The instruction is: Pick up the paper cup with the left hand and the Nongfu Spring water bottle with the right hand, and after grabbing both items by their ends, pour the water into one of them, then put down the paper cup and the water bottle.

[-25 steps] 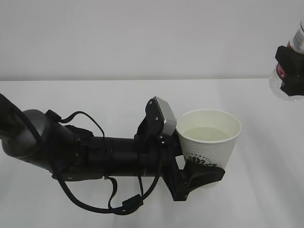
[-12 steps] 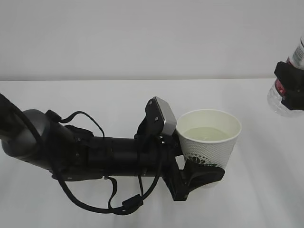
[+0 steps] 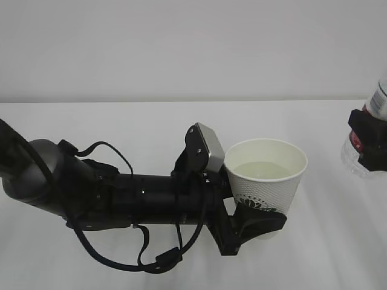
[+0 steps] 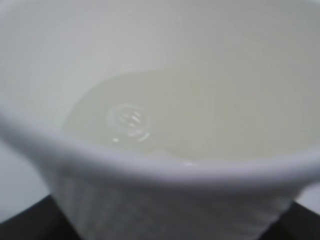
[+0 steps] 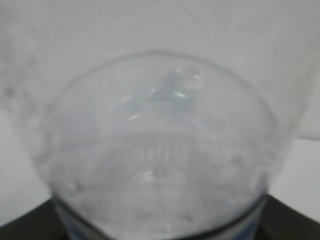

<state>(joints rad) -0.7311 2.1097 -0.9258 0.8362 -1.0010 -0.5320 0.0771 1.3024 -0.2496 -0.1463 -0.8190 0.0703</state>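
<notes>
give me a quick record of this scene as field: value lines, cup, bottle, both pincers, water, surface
paper cup: upright, gripped low on its wall by the left pincer
water: fills most of the cup
water bottle: at far right edge, partly out of frame, clamped by the right pincer
left pincer: shut on the cup
right pincer: shut on the bottle
table: white; whether the cup's base touches it cannot be told
pouring: none visible, bottle is well apart from the cup

Upright water-filled paper cup (image 3: 266,181)

A white table (image 3: 121,121) meets what looks like a plain pale wall (image 3: 181,42).
</notes>
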